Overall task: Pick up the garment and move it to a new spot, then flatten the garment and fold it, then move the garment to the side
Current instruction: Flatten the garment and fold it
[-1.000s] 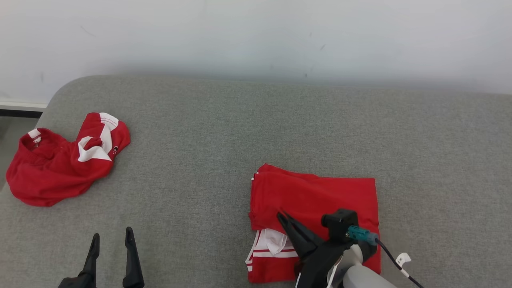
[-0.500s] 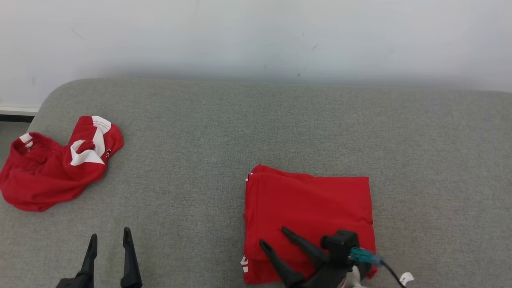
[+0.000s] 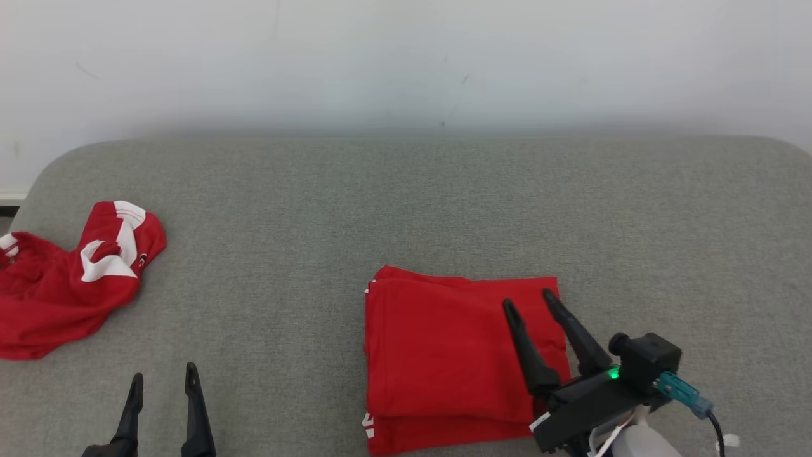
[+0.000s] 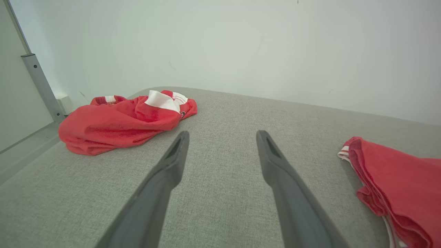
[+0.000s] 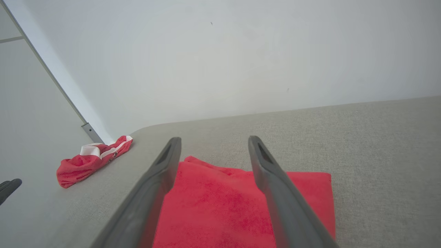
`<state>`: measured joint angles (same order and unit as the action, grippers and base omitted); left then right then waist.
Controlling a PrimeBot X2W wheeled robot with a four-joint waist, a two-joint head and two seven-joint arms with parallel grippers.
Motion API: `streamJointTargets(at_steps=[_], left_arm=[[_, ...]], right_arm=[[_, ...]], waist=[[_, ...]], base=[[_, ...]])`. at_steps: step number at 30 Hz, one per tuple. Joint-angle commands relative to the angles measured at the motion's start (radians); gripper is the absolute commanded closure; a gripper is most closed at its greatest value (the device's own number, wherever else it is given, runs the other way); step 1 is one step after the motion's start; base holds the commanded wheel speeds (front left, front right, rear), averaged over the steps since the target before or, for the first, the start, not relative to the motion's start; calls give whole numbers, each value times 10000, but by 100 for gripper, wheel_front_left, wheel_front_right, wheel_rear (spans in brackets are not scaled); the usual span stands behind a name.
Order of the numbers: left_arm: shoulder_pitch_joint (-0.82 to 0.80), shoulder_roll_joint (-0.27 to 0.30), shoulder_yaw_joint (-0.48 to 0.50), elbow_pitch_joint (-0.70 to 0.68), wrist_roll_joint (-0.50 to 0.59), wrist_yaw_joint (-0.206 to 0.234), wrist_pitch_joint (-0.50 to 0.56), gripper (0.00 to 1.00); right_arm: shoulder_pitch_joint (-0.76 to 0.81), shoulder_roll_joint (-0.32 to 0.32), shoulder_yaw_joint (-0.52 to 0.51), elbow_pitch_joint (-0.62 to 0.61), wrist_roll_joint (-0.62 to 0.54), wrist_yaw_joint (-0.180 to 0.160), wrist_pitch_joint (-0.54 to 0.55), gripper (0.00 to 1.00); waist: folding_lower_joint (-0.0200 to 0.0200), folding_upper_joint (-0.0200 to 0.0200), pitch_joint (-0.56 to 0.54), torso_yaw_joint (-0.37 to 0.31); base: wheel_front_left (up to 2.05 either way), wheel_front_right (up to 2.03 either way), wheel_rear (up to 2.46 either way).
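Observation:
The garment is a red shirt lying folded into a neat rectangle on the grey cushioned surface, with a sliver of white trim at its lower left corner. My right gripper is open over the garment's right part, fingers pointing away from me and holding nothing. In the right wrist view the garment lies under and between the spread fingers of that gripper. My left gripper stands open and empty at the lower left, well clear of the garment, which lies off to its right.
A second, crumpled red and white garment lies at the surface's far left edge, also seen as a red heap from the left wrist. A pale wall runs behind. Bare grey surface separates the two garments.
My right gripper went from shut to open, let go of the garment's folded edge and moved right. The fold now covers the white-striped part. The head camera has shifted.

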<state>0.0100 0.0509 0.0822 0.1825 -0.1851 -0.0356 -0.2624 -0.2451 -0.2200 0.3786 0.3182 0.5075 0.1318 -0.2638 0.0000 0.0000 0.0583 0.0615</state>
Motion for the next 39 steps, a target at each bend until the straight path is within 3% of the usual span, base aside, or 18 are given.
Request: streamJointTargets(at_steps=[1,6,16,25,39], left_arm=[[57,-8,35,-53,29,-19,-34,0],[129,-8,160,-185,241,-124,-34,0],[323,-8,214,-349,669,-239,-32,0],[718,44,70,-719,1199,-329,-34,0],[962,20,-5,-748,1167,-394,-34,0]], right_arm=[[161,84,-173,-84,-137,-26,0,0],[785,479,-1426,-672,-1005,-26,0,0],[2093,1025,-2937,-1708,-2309,-26,-1,0],[2827,1282,-3319,-2032,-2907,-26,-2,0],[2860,1425,-3338,-1634,-3097,-26,-2,0]], waist=[[0,0,-30,-103],[0,0,-102,-345],[0,0,-483,-671],[0,0,-652,-719],[0,0,-661,-606]], base=[[0,0,0],[0,0,0],[0,0,0],[0,0,0],[0,0,0]])
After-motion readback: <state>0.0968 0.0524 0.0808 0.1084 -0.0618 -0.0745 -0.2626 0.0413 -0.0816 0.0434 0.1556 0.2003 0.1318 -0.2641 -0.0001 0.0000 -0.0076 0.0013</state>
